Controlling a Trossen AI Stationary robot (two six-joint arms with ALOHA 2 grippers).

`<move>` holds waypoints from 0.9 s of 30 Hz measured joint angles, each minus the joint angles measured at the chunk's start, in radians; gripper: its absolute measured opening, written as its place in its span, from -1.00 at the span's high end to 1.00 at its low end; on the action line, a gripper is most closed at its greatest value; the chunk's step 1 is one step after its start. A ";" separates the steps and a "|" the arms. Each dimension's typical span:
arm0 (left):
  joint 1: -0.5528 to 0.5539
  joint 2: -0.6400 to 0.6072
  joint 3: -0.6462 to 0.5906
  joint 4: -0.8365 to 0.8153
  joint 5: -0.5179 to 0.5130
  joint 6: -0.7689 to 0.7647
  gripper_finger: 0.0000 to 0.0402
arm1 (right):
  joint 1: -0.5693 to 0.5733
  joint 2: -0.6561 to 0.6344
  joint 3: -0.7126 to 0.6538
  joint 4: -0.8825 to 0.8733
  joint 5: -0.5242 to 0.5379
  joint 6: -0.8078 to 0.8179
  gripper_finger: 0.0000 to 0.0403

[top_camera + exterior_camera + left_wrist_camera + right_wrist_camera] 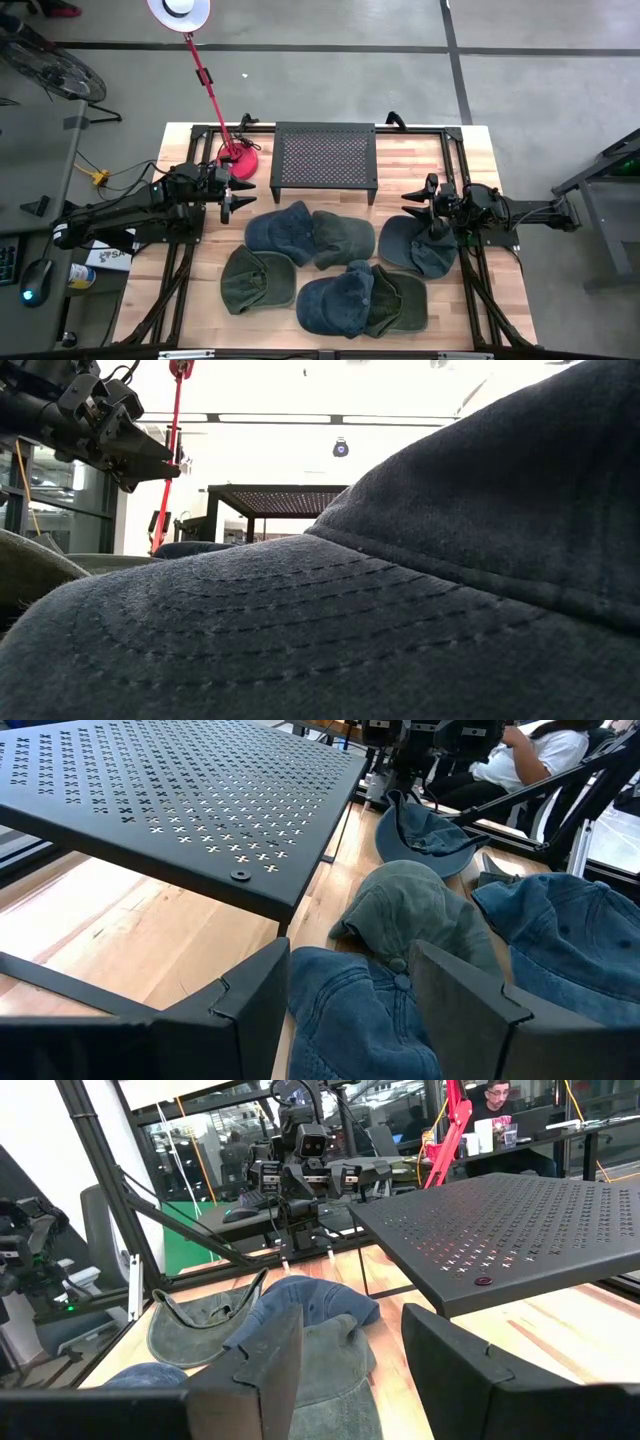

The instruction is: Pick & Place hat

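Several denim caps lie crown up on the wooden table [190, 300]. A blue cap [280, 232] lies beside a green one [342, 238]. A green cap [255, 280], a blue cap [335, 300] and a green cap [402, 302] lie nearer. A dark blue cap [415, 248] lies at the right. My left gripper [232, 203] is open and empty, left of the blue cap [350, 1020]. My right gripper [425, 205] is open and empty at the dark cap's far edge. Whether it touches that cap I cannot tell.
A black perforated stand [325, 155] stands at the far middle of the table, and it also shows in the wrist views [180, 800] [520, 1220]. A red lamp base [238, 160] stands to its left. A blue cap [400, 590] fills the low view. A person [540, 750] sits beyond the table.
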 joint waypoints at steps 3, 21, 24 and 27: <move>0.000 0.000 0.000 0.000 0.000 0.000 -0.02 | 0.000 0.000 0.000 0.000 0.000 0.000 0.18; 0.000 0.000 0.000 0.000 0.000 0.000 -0.02 | 0.000 0.000 0.000 0.000 0.001 0.000 0.18; 0.000 0.000 0.000 0.000 0.000 0.000 -0.02 | 0.000 0.000 0.000 0.001 0.002 0.000 0.18; 0.000 0.000 0.000 0.000 0.000 0.000 -0.02 | 0.000 0.000 0.001 0.018 -0.003 0.044 0.18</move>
